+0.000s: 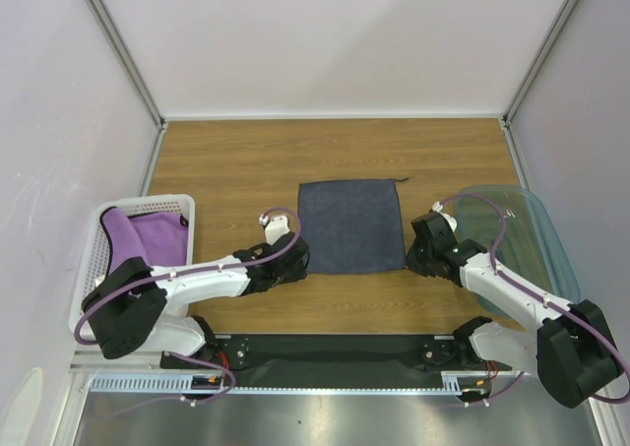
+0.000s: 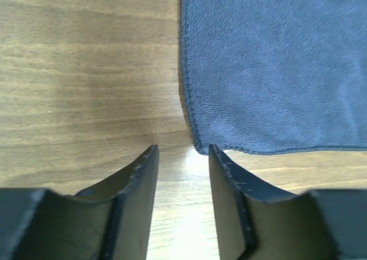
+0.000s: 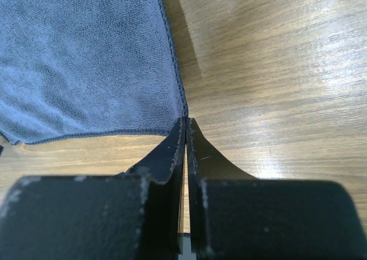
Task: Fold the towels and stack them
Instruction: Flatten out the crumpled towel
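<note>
Far out on my left, the white perforated basket [image 1: 91, 269] holds the purple towel [image 1: 150, 235], bunched and soft, well apart from either claw. My left claw [image 2: 182, 155] sits low over the wooden table [image 1: 236, 160] with its two dark fingers apart. Just ahead of the gap, a little toward the right-hand finger, lies the near-left corner of the navy towel [image 1: 351, 225], not yet between the pads. That towel is spread flat in the middle of the table, a fine-looped terry cloth with a stitched hem. It is close to square, so I read no clear long axis. What matters is that its near edge runs left to right between my two claws, one corner for each, and the cloth stretches away from me. My right claw [image 3: 186, 124] has its fingers pressed together, tips right at the near-right corner. I cannot tell whether any hem is actually caught between them. Beyond it on the right stands the translucent teal bin [image 1: 533, 231], smooth and rounded. I judge the fold wants both near corners lifted and carried toward the far edge — my left claw would have to close first.
</note>
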`<state>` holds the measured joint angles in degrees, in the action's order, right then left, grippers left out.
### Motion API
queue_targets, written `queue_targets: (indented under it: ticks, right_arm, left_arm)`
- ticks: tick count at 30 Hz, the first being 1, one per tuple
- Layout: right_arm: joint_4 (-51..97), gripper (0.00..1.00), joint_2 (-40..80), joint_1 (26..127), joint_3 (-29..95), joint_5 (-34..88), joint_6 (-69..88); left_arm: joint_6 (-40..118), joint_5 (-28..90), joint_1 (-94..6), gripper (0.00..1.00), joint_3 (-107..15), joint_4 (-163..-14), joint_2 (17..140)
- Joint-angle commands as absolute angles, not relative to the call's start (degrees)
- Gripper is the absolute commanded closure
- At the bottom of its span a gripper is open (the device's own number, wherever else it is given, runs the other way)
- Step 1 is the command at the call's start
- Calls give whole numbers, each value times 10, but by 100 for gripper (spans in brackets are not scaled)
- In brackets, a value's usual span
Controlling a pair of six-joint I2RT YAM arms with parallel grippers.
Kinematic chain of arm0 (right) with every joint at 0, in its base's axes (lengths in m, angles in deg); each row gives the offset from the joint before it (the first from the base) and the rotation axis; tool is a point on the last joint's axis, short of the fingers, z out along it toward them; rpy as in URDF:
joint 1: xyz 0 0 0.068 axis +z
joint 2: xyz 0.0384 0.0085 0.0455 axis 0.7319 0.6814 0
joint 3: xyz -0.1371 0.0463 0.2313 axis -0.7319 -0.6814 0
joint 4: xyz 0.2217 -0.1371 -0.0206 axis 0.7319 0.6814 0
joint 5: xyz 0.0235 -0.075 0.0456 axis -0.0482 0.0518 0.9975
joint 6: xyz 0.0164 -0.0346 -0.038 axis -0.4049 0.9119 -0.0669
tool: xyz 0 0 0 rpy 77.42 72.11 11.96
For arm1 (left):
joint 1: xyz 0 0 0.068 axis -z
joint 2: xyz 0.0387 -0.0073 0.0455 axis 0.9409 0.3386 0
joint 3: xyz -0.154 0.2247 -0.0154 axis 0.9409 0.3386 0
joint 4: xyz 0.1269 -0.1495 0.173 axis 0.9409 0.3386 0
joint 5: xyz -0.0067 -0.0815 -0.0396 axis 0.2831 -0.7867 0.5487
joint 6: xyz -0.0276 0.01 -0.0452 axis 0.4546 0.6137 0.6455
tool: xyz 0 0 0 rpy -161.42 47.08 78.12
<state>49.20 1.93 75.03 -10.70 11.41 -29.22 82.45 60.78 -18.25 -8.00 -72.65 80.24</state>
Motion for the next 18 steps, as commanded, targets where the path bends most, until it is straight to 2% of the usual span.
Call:
queue_targets:
  ticks: [1,5,18]
  right_arm:
    - [489,100,19,748,-96,108,-286]
    - [489,100,17,747,-97,107,-286]
    - [490,100,23,747,-99,106,-287]
  left_arm:
    - [799,612,-180,53,-69,-774,802]
    - [793,619,-181,47,-63,-794,799]
    - [801,565,-181,52,-52,-848,845]
